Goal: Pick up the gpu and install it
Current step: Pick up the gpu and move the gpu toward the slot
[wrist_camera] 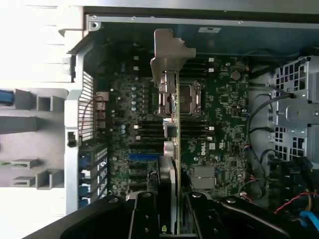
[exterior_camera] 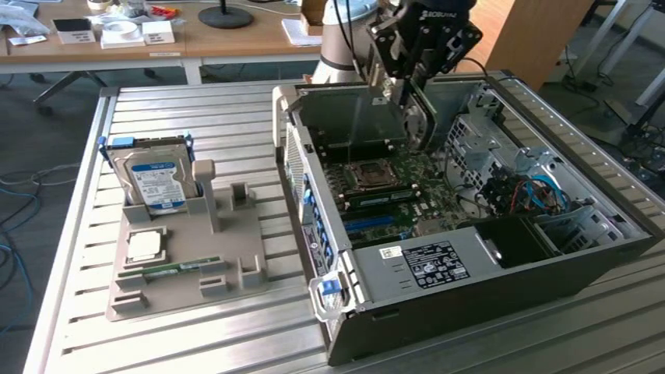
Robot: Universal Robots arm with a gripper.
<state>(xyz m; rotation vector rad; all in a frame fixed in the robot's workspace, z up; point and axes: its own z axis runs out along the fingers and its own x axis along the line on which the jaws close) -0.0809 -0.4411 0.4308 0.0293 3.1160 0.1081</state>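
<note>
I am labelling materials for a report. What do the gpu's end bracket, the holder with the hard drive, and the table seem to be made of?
The gpu bracket: likely bare metal, a pale silvery bent sheet. The holder: probably moulded plastic, matte beige, with thick blocky slots. The table: seemingly aluminium, grey ribbed slats with a dull sheen.

A slatted metal table (exterior_camera: 223, 343) bears a grey parts stand (exterior_camera: 177, 294) beside an open computer case (exterior_camera: 468, 274).
</note>
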